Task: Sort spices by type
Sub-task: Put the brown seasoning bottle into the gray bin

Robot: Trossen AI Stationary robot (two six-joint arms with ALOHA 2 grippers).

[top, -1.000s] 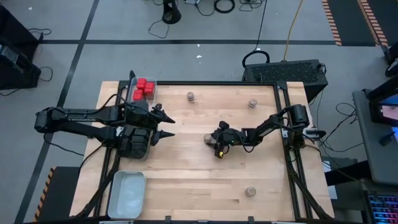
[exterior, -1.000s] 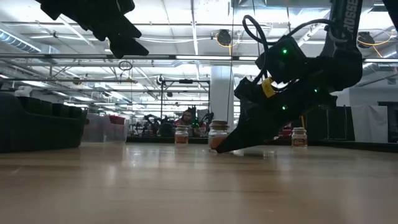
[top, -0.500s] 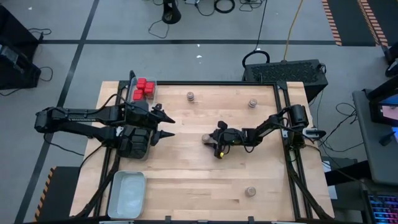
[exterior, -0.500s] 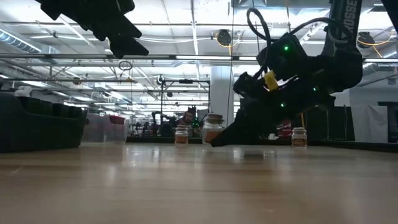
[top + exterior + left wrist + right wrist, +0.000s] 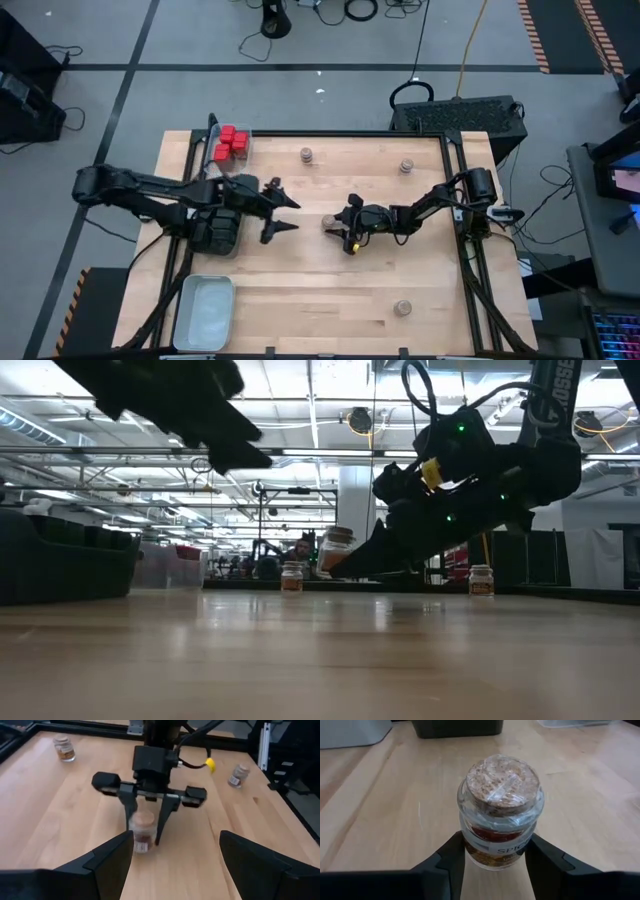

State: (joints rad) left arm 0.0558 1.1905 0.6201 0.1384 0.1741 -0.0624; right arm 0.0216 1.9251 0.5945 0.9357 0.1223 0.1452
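Observation:
A small glass spice jar (image 5: 500, 815) with a cork lid (image 5: 502, 780) hangs just above the middle of the table, with my right gripper (image 5: 334, 222) shut on it. The low view shows the jar (image 5: 334, 550) clear of the wood. My left gripper (image 5: 285, 209) hovers open a little to the jar's left, pointing at it and touching nothing. Its own view shows the jar (image 5: 141, 827) between my right gripper's fingers. Three more jars stand on their bases: two near the far edge (image 5: 306, 154) (image 5: 406, 165) and one near the front (image 5: 403, 307). My right gripper pinches the jar's glass body (image 5: 470, 845) below the cork lid between its two fingers (image 5: 451, 857). The fingers come from the table's right side, slanting a little downward. The jar is lifted clear of the table and nearly upright, lid up.
Red blocks (image 5: 230, 142) sit in a clear tray at the far left. A dark tray (image 5: 214, 232) lies under my left arm. A pale tray (image 5: 205, 310) stands at the near left corner. Bare wood spreads across the middle and near right.
My right gripper has lifted the jar off the table, tipping its fingers upward; the jar now hangs clear where it stood on the wood. My left gripper has moved toward the table's right edge and down, toward the jar, still open.

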